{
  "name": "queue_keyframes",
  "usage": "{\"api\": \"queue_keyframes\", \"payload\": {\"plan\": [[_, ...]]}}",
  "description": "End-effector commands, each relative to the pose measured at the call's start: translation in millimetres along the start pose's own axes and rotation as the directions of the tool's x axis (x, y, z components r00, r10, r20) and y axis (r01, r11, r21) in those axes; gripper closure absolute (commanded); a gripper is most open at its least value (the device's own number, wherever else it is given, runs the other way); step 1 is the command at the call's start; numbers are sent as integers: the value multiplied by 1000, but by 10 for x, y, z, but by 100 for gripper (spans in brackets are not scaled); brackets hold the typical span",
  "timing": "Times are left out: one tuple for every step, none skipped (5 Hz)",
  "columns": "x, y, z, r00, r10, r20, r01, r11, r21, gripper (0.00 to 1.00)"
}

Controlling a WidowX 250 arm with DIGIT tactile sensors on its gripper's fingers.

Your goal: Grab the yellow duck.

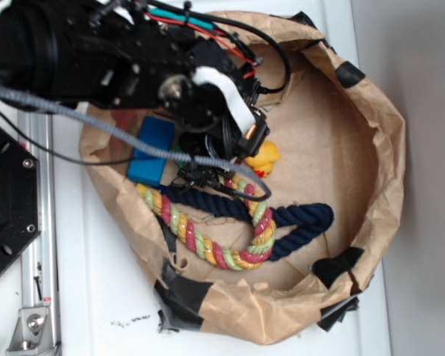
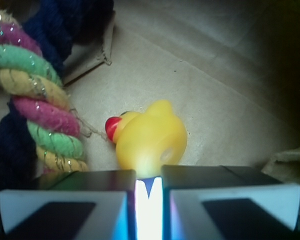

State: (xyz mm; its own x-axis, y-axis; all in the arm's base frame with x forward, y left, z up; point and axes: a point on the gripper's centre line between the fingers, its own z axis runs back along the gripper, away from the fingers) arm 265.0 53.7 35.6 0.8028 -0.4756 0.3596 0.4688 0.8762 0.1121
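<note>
Yellow duck [image 2: 149, 141] mid paper tray [image 1: 371, 111], ungrasped; gripper [image 2: 149, 187] jaws nearly together. Approach step; next: open, descend.

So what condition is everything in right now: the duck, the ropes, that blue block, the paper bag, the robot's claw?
Yellow duck: lying on the paper, free, not gripped.
Gripper: nearly closed, a thin gap between its pads, holding nothing, right beside the duck.
Braided rope: curved loosely across the navy one.
Navy rope: lying slack on the paper.
Blue block: lying flat, untouched.
Paper bag: open, rim rolled down and taped.
</note>
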Motion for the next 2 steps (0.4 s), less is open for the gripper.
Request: {"api": "queue_keyframes", "payload": {"plan": [[-5, 127, 218, 999, -15, 43, 12, 998, 63, 100], [25, 195, 365, 997, 49, 52, -51, 998, 38, 100]]}}
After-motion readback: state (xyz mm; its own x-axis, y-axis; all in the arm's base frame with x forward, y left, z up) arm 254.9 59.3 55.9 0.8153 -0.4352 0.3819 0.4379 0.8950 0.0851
